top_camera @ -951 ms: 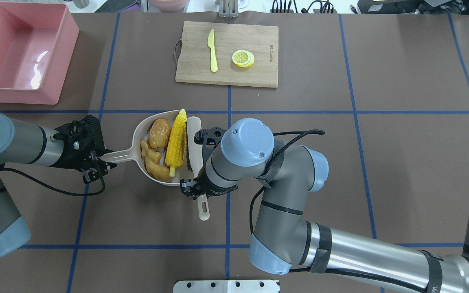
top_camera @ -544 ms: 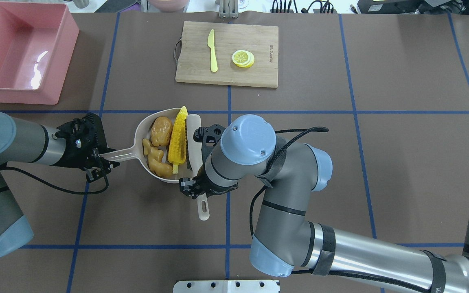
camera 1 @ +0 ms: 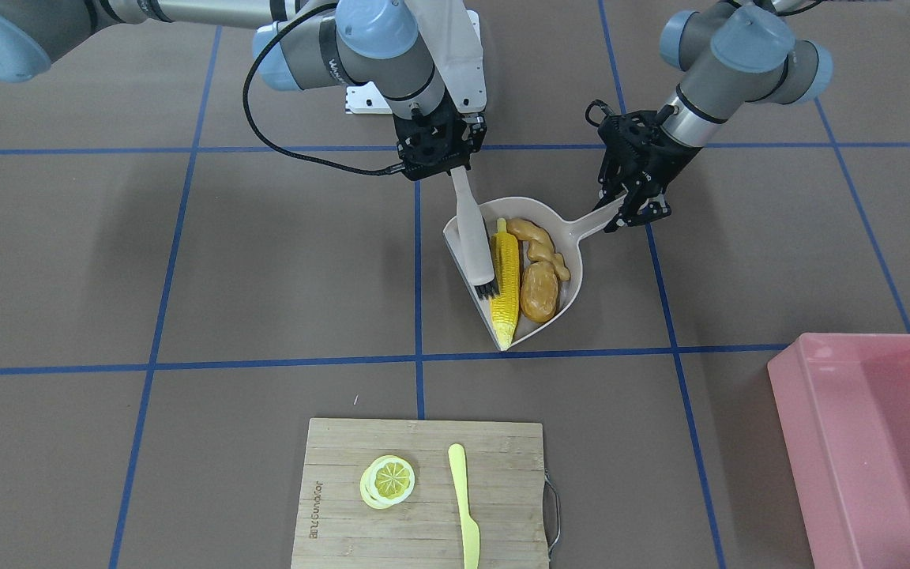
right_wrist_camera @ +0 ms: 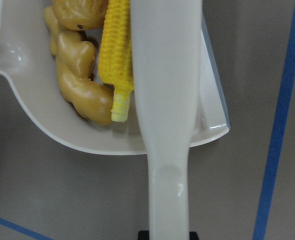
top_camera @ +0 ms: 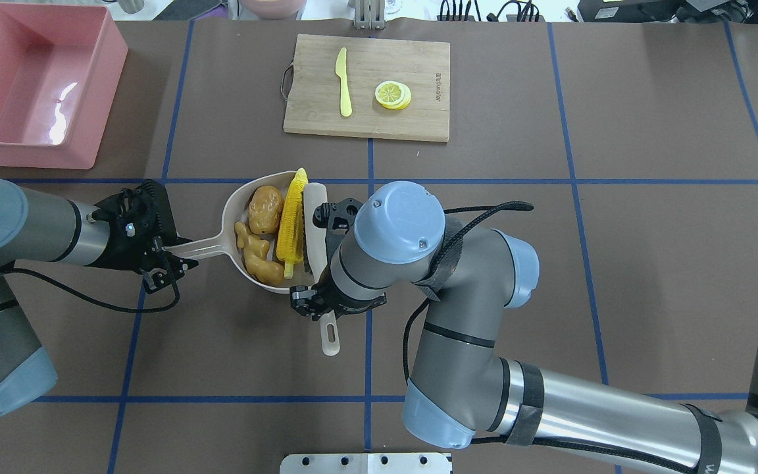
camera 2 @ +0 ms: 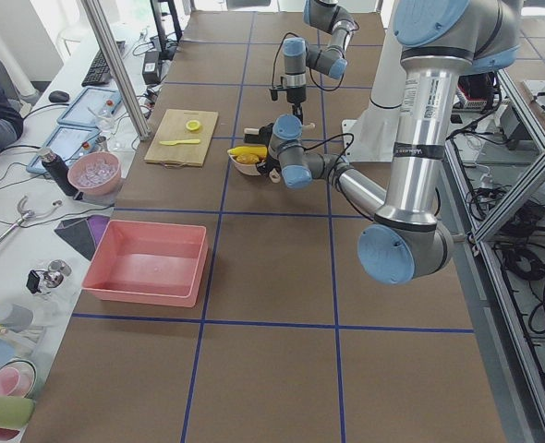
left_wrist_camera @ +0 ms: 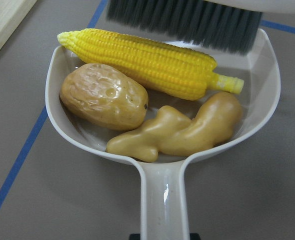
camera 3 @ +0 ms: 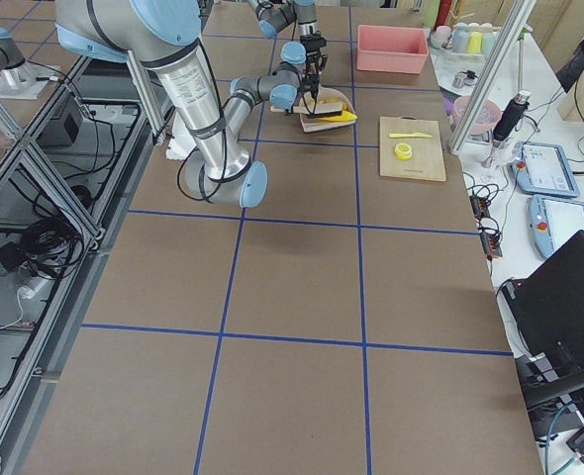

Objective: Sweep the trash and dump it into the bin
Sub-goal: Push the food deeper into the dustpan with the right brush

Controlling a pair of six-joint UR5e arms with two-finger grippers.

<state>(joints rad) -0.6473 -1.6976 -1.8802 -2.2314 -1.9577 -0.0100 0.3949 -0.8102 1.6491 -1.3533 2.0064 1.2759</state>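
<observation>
The trash lies in a beige dustpan [top_camera: 229,204] near the table's middle: a yellow corn cob [top_camera: 292,214], a brown potato [top_camera: 265,201] and a tan ginger root [top_camera: 257,258]. My left gripper [top_camera: 165,260] is shut on the dustpan's handle [left_wrist_camera: 162,200]. My right gripper [top_camera: 316,304] is shut on a white brush [top_camera: 316,217], whose dark bristles [left_wrist_camera: 187,20] hover just clear of the corn at the pan's open edge. The pink bin [top_camera: 110,79] stands empty at the far left corner, apart from both grippers.
A wooden cutting board [top_camera: 367,87] at the table's far middle carries a yellow-green knife [top_camera: 343,82] and lemon slices [top_camera: 393,94]. A metal plate [top_camera: 366,463] sits at the near edge. Blue tape lines cross the brown tabletop.
My left gripper has shifted slightly right with the dustpan, and the pan looks more tilted. The three pieces have kept their places inside it. The brush has stayed at the pan's mouth.
</observation>
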